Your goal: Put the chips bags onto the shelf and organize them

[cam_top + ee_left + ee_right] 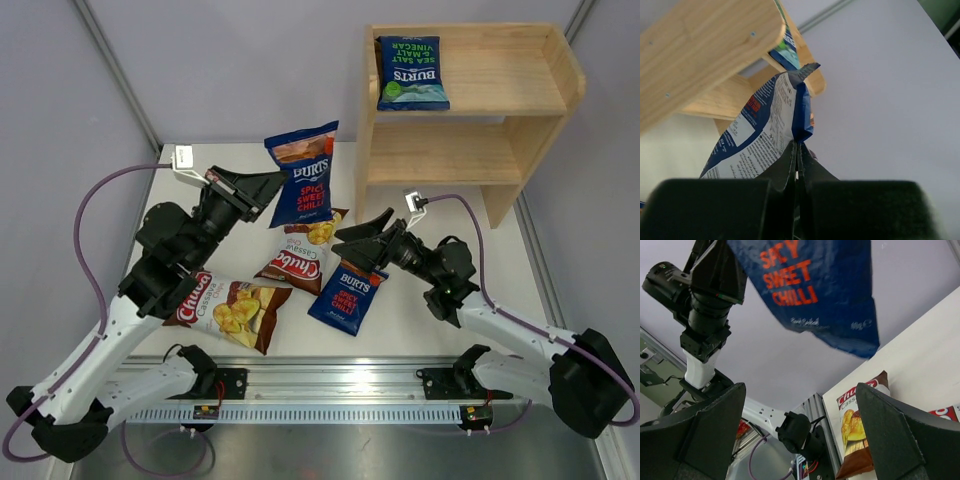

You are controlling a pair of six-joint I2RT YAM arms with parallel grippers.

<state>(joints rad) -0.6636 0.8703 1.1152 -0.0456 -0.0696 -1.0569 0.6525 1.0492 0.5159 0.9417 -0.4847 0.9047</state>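
My left gripper (798, 149) pinches a glossy dark blue red-lettered Burts chips bag (305, 175) aloft.
My right gripper (362, 240) stands wide and empty near it.

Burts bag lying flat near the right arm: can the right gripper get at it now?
Probably yes. The right gripper is open and empty close by the flat Burts bag, nothing lies on it, and the left gripper holds the lifted Burts bag further left.

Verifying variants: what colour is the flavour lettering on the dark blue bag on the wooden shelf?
Green on the dark blue glossy bag; best in top external view.
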